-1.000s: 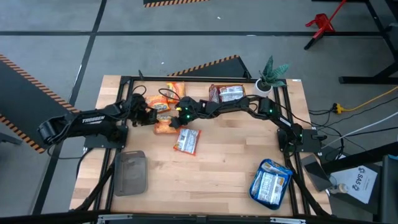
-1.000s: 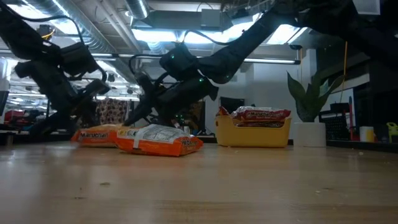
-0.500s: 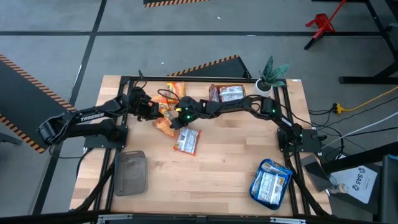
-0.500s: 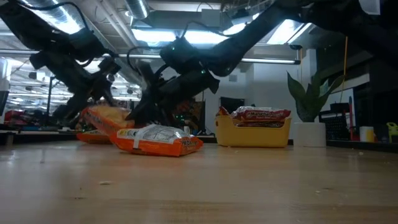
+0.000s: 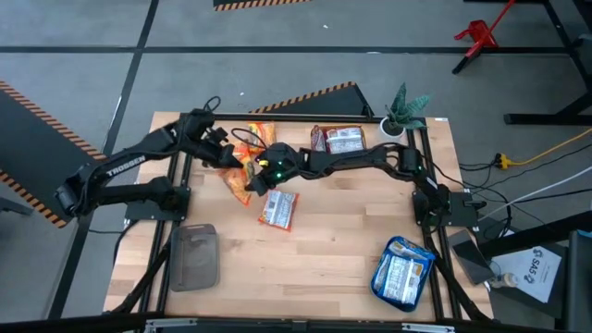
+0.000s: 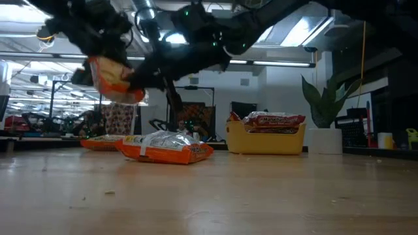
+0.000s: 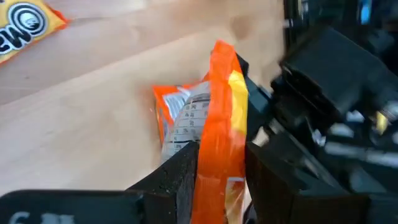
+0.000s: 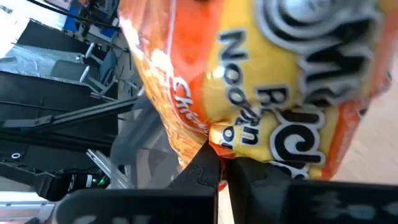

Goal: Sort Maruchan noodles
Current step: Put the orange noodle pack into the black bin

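Maruchan noodles are spread over the far half of the tabletop (image 5: 333, 231); one orange packet (image 5: 242, 178) is off the surface, held between both arms, its far end hidden behind the dark pincers in the high view; the low view shows it (image 6: 114, 78) raised clear above the wood, tilted, its upper edge lost against the arm.

Left pincer (image 5: 225, 159) grips this packet: the left wrist view shows the orange edge (image 7: 219, 118) standing upright between the two fingers (image 7: 177, 180), which press it from both sides; the left arm reaches from the left edge toward the far centre, elbow bent.

Right pincer (image 5: 265, 171) is closed; the right wrist view shows its tips (image 8: 214, 168) together, pinching a fold of the same packet (image 8: 273, 81), whose print fills that view; the right arm stretches raised across the far side from the right edge.

Lying flat: a second orange packet (image 5: 277, 209) nearer centre, seen as the front one in the low view (image 6: 166, 149); another (image 5: 262, 133) by the far edge.

Only the high view shows a grey tray (image 5: 194, 256) at the near left and a blue-and-white stack (image 5: 403, 272) at the near right; a yellow bowl (image 6: 265, 138) holding red-and-white packets (image 5: 337, 140) stands beside a potted plant (image 5: 403, 113).
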### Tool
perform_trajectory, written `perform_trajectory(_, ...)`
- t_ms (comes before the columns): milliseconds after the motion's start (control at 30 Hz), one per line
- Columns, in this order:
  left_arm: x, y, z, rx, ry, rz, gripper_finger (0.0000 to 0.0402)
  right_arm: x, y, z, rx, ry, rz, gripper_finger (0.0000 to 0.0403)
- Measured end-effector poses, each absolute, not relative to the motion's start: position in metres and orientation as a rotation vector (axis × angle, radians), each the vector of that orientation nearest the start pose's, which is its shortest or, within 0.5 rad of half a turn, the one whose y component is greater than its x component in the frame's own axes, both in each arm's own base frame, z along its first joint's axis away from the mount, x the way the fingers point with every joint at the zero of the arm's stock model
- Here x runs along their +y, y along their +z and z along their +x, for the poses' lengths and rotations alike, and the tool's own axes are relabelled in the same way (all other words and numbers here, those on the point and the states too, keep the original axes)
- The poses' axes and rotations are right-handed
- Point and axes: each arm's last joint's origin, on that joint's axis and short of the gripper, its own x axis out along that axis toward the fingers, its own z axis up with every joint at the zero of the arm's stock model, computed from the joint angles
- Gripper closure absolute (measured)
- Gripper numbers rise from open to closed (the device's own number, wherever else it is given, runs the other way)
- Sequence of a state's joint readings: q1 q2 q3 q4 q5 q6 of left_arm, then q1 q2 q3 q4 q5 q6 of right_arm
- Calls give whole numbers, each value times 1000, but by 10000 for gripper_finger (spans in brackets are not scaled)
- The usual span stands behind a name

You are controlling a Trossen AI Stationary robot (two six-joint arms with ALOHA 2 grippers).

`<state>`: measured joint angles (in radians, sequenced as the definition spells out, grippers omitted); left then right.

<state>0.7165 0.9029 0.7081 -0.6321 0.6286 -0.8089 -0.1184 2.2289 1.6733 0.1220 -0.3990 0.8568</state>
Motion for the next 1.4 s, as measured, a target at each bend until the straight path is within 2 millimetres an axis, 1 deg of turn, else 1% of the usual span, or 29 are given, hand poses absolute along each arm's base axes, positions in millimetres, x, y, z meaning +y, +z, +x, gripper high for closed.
perform_trajectory(100, 95, 275, 136, 648, 323, -1213, 276, -30, 202, 505, 515, 92, 933, 402)
perform_trajectory(167, 93, 286, 132, 682, 308, -1155, 276, -15, 204, 504, 527, 95, 923, 402)
perform_trajectory(300, 84, 308, 122, 717, 285, -1054, 276, 17, 209, 505, 497, 86, 915, 402)
perform_trajectory(467, 72, 336, 108, 689, 251, -952, 276, 56, 213, 504, 455, 17, 876, 403)
perform_trajectory(600, 61, 357, 94, 631, 248, -888, 276, 77, 230, 510, 358, -35, 847, 403)
perform_trajectory(667, 55, 364, 87, 599, 258, -858, 276, 84, 237, 517, 298, -58, 842, 403)
perform_trajectory(700, 52, 367, 83, 579, 257, -844, 276, 89, 238, 520, 300, -60, 837, 403)
perform_trajectory(767, 45, 374, 76, 542, 254, -818, 276, 96, 242, 533, 262, -32, 828, 403)
perform_trajectory(833, 39, 377, 68, 522, 262, -803, 276, 104, 248, 544, 261, -8, 817, 403)
perform_trajectory(933, 31, 382, 58, 485, 276, -780, 276, 114, 250, 560, 276, 20, 796, 403)
perform_trajectory(1000, 26, 384, 52, 461, 286, -765, 276, 117, 248, 570, 279, 45, 785, 403)
perform_trajectory(1033, 24, 385, 49, 449, 293, -759, 276, 118, 241, 572, 293, 58, 777, 403)
perform_trajectory(1100, 21, 385, 45, 429, 320, -766, 276, 119, 231, 576, 256, 112, 804, 403)
perform_trajectory(1200, 16, 386, 38, 396, 357, -775, 276, 124, 218, 576, 307, 113, 805, 403)
perform_trajectory(1300, 12, 386, 32, 363, 396, -771, 277, 132, 211, 574, 360, 118, 777, 403)
perform_trajectory(1400, 11, 386, 29, 348, 433, -773, 277, 141, 205, 574, 357, 139, 752, 403)
